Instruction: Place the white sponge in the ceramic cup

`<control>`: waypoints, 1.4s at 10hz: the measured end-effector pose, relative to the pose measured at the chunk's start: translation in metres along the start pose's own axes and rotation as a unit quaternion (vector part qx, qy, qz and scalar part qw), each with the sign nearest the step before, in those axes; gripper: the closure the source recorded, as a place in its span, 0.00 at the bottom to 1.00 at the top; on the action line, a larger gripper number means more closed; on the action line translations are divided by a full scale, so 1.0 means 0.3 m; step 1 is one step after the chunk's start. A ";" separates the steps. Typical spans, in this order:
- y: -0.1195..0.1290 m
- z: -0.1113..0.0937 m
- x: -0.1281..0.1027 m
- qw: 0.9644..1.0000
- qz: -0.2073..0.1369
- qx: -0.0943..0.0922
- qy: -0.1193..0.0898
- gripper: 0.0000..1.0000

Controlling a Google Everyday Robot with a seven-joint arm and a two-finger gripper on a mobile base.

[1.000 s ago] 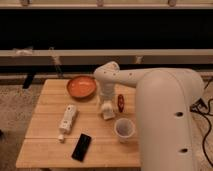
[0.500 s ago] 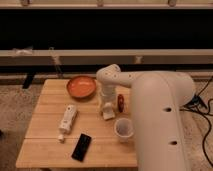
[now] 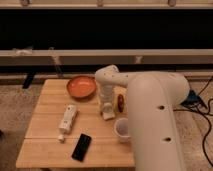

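Wooden slats form the low table [image 3: 47, 145], which stands on a speckled floor before a dark wall with pale rails. The robot's bulky white arm [image 3: 155, 115] fills the near right and bends over the table's right half. Its gripper [image 3: 107, 107] points straight down near the table's middle, just right of centre.

At the gripper's tip sits the white sponge [image 3: 109, 115] — a small pale block low against the tabletop. Whether the gripper has closed on it, or how wide it stands, cannot be told, but the sponge is resting on the wood.

The ceramic cup [image 3: 121, 129] stands upright a little nearer and to the right of the sponge, close to it but apart, with the arm's bulk hiding its right side.

An orange bowl [image 3: 81, 86] sits at the far edge, left of the gripper. A white bottle [image 3: 67, 119] lies on its side to the left, cap toward the near edge. A black phone [image 3: 81, 147] lies flat near the front. A small red object [image 3: 120, 103] shows just right of the gripper — what it is cannot be told.
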 end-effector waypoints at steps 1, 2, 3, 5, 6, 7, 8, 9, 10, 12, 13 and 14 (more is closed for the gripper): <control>-0.003 0.004 0.003 1.000 0.000 0.001 0.002 0.68; 0.000 0.005 0.007 1.000 -0.001 0.001 0.004 0.77; 0.000 -0.003 0.015 1.000 -0.004 0.003 0.002 0.87; 0.028 -0.054 0.037 1.000 -0.012 0.000 -0.013 1.00; 0.046 -0.103 0.060 1.000 -0.017 -0.001 -0.026 1.00; 0.064 -0.151 0.081 0.999 -0.022 -0.002 -0.040 1.00; 0.079 -0.198 0.101 0.998 -0.026 -0.002 -0.051 1.00; 0.093 -0.254 0.122 0.997 -0.031 -0.002 -0.066 1.00; 0.118 -0.341 0.157 0.995 -0.039 -0.003 -0.090 1.00; 0.140 -0.440 0.199 0.992 -0.045 -0.002 -0.118 1.00; 0.152 -0.490 0.226 0.990 -0.049 0.000 -0.135 1.00; 0.152 -0.531 0.260 0.987 -0.050 0.003 -0.151 1.00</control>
